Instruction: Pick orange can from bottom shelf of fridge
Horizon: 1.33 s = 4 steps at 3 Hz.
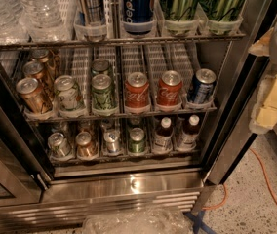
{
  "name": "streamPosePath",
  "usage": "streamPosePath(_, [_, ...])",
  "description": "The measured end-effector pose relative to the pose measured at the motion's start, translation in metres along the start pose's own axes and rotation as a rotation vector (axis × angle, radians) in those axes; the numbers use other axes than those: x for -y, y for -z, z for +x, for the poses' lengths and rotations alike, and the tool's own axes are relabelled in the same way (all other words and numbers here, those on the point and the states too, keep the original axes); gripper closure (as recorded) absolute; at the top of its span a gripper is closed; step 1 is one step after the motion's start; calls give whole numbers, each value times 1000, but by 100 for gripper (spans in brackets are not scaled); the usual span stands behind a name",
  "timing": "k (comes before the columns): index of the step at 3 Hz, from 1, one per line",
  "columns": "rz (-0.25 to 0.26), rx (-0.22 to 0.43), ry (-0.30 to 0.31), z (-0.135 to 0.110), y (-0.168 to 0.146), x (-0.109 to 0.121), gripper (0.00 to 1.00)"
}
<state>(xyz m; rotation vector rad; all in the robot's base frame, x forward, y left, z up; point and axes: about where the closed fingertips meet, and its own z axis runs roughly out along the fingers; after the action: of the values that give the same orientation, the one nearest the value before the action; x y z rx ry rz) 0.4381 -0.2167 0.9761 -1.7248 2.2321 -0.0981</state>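
Note:
The orange can (86, 145) is a short copper-orange can with a silver lid. It stands second from the left at the front of the bottom shelf (128, 161) of the open fridge (128, 186). A silver can (59, 144) is on its left and a silver-blue can (112, 141) on its right. My gripper (271, 101) shows as grey and cream parts at the right edge of the camera view. It is outside the fridge, well to the right of the can and above it.
A green can (137, 140) and two brown white-capped bottles (164, 133) fill the rest of the bottom shelf. The rack above holds bronze cans (32, 95) and Coca-Cola cans (137, 92). A steel door frame (236, 126) slants at the right. Crumpled plastic (138, 222) and an orange cable (266, 179) lie on the floor.

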Motion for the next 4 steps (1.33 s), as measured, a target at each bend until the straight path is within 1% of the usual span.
streamPosePath(1, [0, 1, 1, 0, 0, 0, 0])
streamPosePath(2, [3, 34, 52, -24, 6, -8, 0])
streamPosePath(3, [-6, 138, 129, -85, 9, -28, 0])
streamPosePath(4, [-33, 312, 135, -141, 6, -53, 0])
